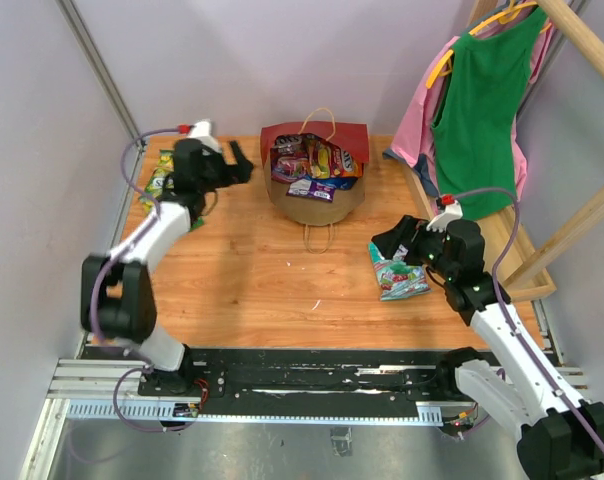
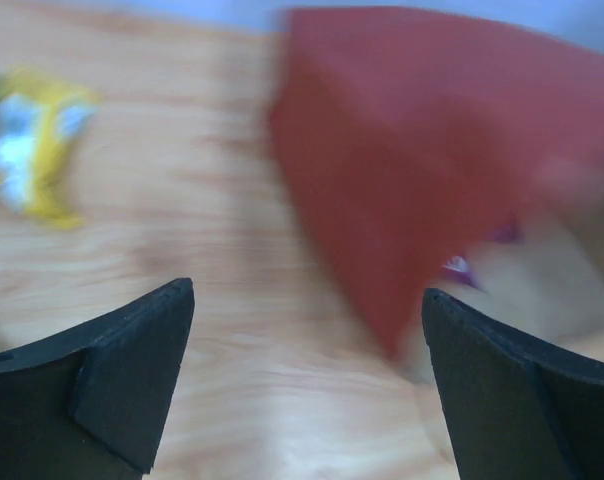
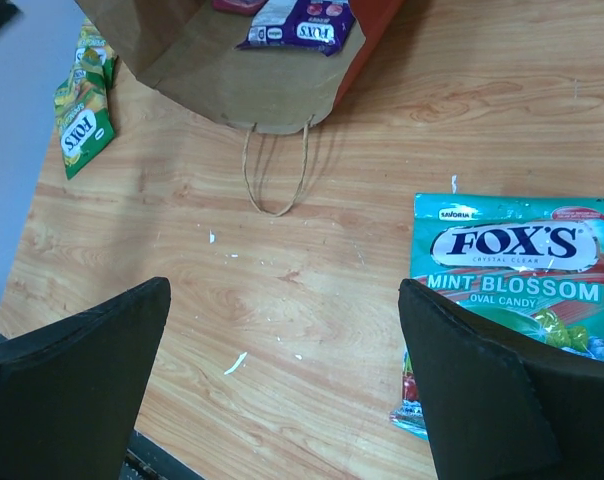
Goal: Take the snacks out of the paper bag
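The red paper bag (image 1: 315,198) lies at the back middle of the table, its mouth showing several snacks (image 1: 317,160), among them a purple packet (image 3: 297,25). My left gripper (image 1: 242,163) hovers open just left of the bag with nothing between its fingers. In the blurred left wrist view the left gripper (image 2: 307,380) faces the bag's red side (image 2: 422,150), with a yellow packet (image 2: 32,150) lying to the left. My right gripper (image 1: 392,245) stands open and empty over the table, beside a teal mint packet (image 3: 512,270). Green-yellow packets (image 1: 160,185) lie at the far left.
The bag's loop handle (image 3: 275,180) lies flat on the wood toward the near side. A wooden rack (image 1: 572,40) with a green garment (image 1: 477,110) and a pink one (image 1: 417,130) stands at the back right. Walls close in the table's left and back.
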